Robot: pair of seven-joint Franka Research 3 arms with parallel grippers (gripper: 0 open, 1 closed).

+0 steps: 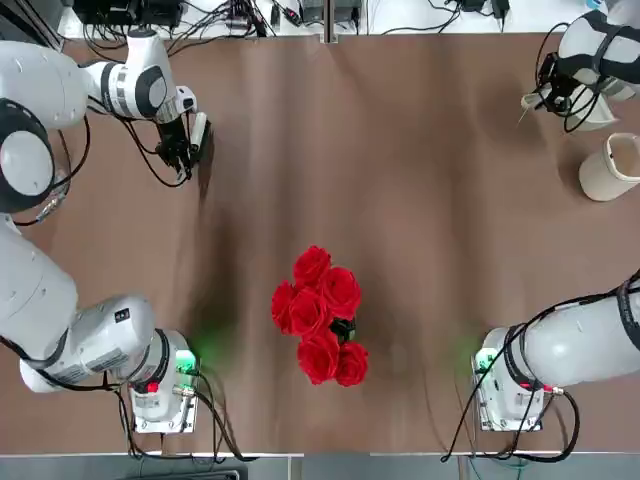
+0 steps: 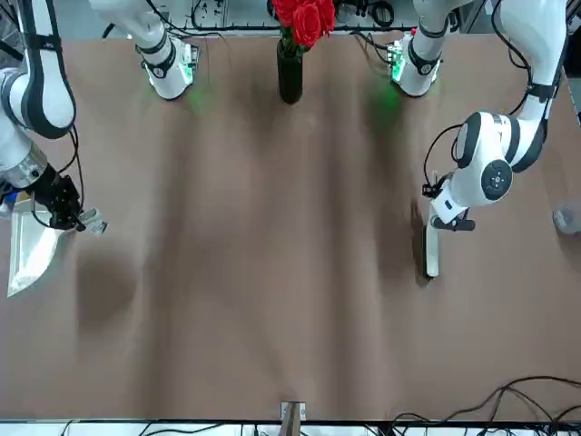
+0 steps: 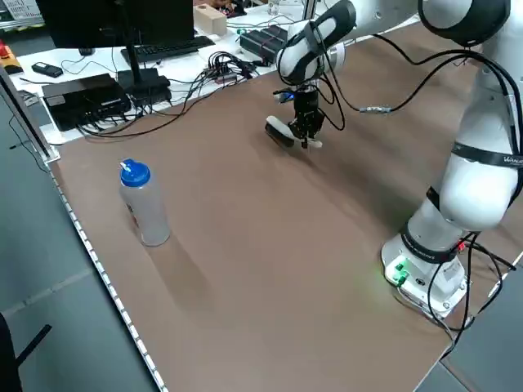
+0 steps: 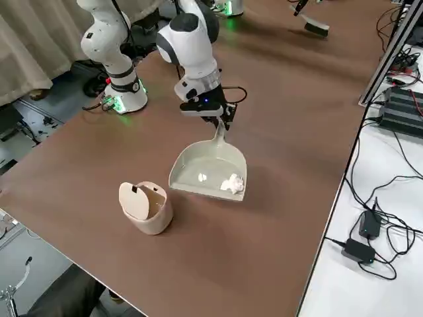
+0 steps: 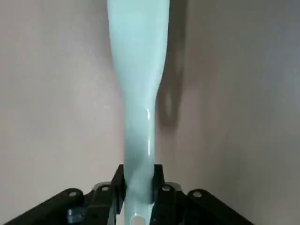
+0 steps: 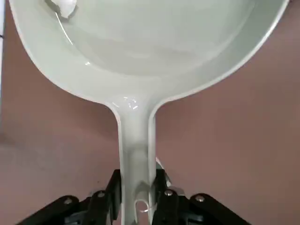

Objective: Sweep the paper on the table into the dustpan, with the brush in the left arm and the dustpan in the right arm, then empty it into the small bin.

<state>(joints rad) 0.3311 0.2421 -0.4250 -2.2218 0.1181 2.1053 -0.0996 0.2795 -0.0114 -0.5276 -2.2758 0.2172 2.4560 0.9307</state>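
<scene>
Right side view gives us the clearest read: the paper (image 4: pixel 232 184) lies inside the dustpan (image 4: pixel 208 173), near the scoop's open lip, with a smaller white scrap beside it, so we judge the sweeping done and only the emptying left. The dustpan sits low over the desk (image 4: pixel 291 132), whether resting or just lifted we cannot tell, with the small bin (image 4: pixel 146 208) just beside its lip, upright so its mouth faces up. The right end effector (image 4: pixel 219 119) is clamped on the dustpan's handle, as the right wrist view confirms, so the paper sits one scoop-length beyond those fingers, on the side away from the bin. We expect the next move to lift and tilt the scoop over the bin, and the wad near the lip could slip out early. On the far left of the desk, well apart from all this, the left end effector (image 3: pixel 309 131) is clamped on the brush (image 3: pixel 280 134), which hangs at the desk surface. Roses stand between the arm bases.
</scene>
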